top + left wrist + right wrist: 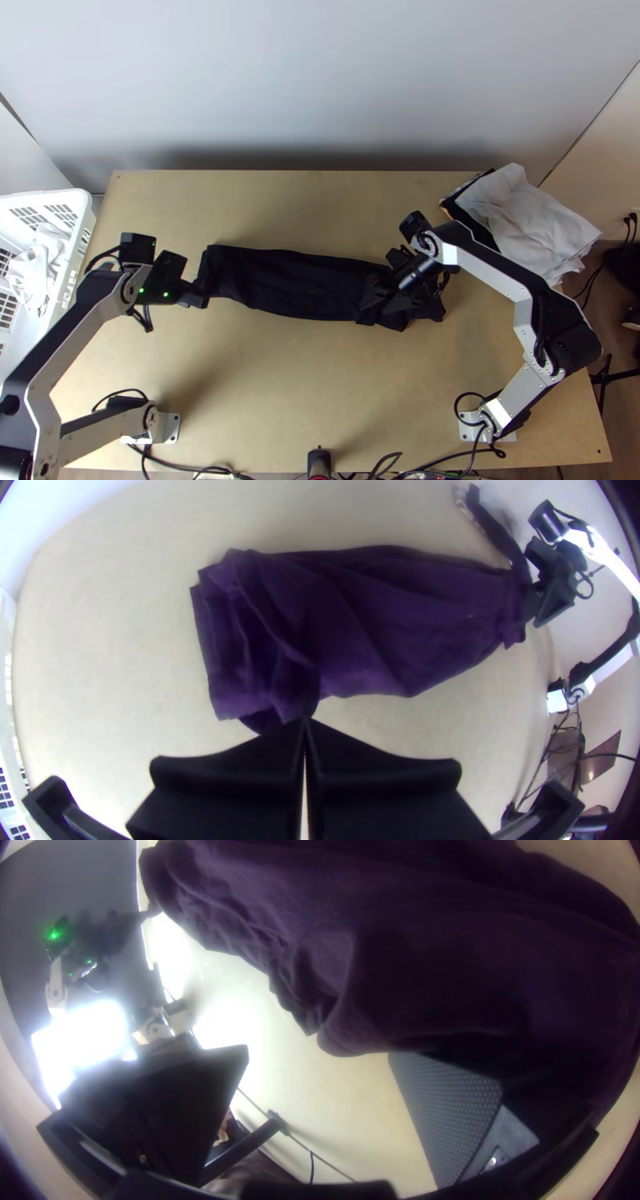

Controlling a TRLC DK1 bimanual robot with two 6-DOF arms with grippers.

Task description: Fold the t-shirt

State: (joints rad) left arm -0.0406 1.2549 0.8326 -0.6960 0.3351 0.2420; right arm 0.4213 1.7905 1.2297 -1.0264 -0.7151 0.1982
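Top view, near edge first: we see cables (192,467) along the table (264,384), and the two arms' bases, the left one (168,428) and the right one (496,416). Farther up, the shirt (296,284) lies as a long dark strip across the middle of the table, uneven and rumpled at its ends. Our right gripper (378,308) is at the strip's right part, open; in the right wrist view we see its fingers (193,1107) well apart, one beside the shirt and the other partly under it. Our left gripper (196,296) is at the strip's left end, closed on the shirt's near corner; in the left wrist view we see its fingers (233,767) pressed together, with a rumpled fold running down to their tips. Past them we see several layers at that end, then a smoother stretch toward the right gripper. At the table's left edge stands a white basket (83,210) with pale cloth (44,256) in it. At the far right corner lies a pile (520,212), white on top of dark. Beyond the far edge we see a plain wall (320,80).
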